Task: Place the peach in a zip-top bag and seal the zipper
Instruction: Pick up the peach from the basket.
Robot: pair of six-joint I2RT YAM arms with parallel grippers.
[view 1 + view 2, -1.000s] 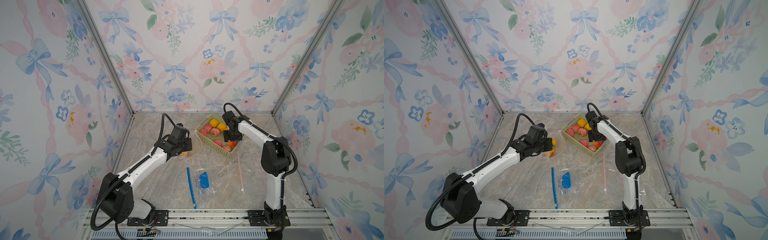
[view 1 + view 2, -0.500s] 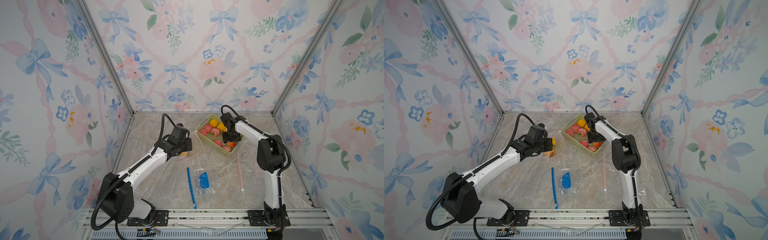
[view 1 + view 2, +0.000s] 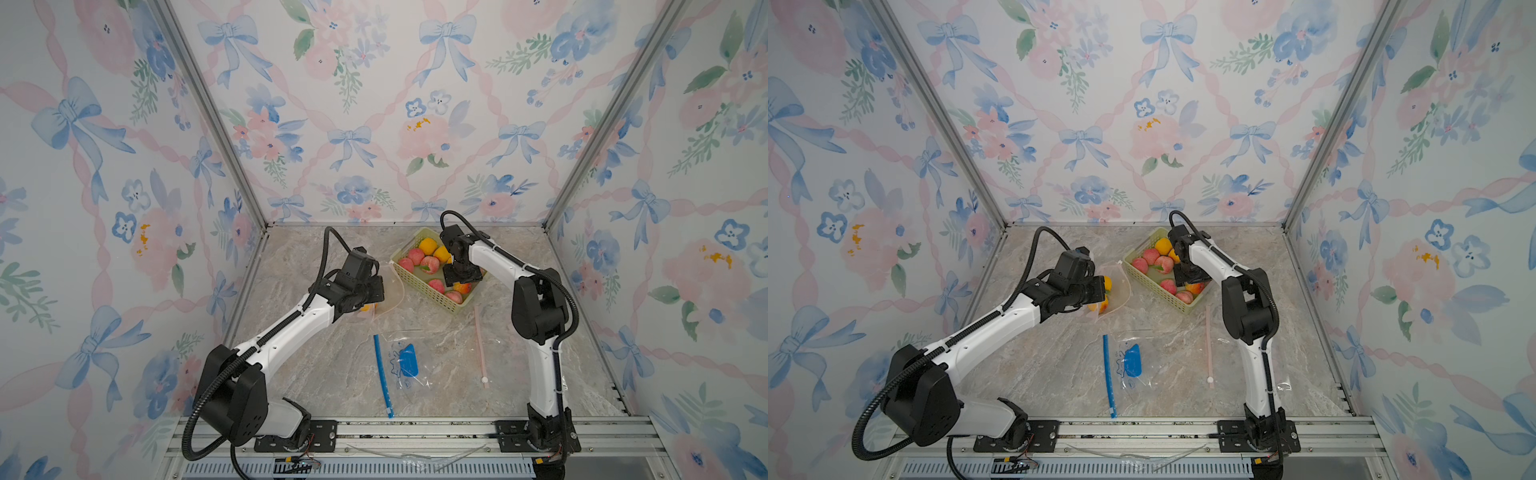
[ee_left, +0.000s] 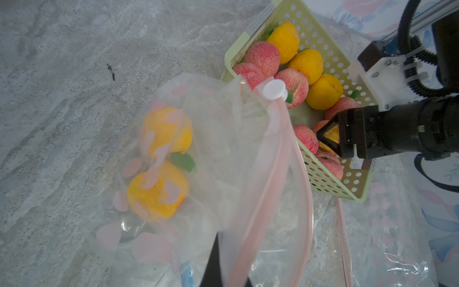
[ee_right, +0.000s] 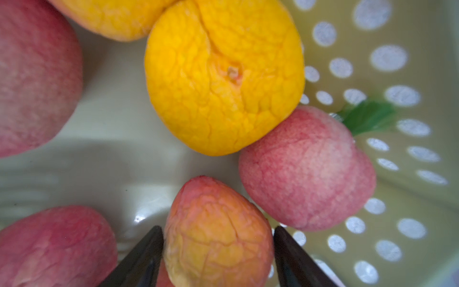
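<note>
Right hand (image 5: 218, 229): jaws spread wide astride an orange-red peach (image 5: 218, 213) lying in the green basket (image 3: 424, 291). Pad contact can't be confirmed and no clamp is evident. The step is judged to be the pick from the basket. Left hand (image 3: 374, 291) is clamped on the rim of the zip-top bag (image 4: 223, 149), whose mouth is held up just beside the basket, with two yellow peaches (image 4: 164, 134) inside. Next: jaws to be closed on the peach, which is then lifted clear of the neighbouring fruit and carried to the bag mouth. The zipper slider (image 4: 274, 90) is to be run afterwards.
</note>
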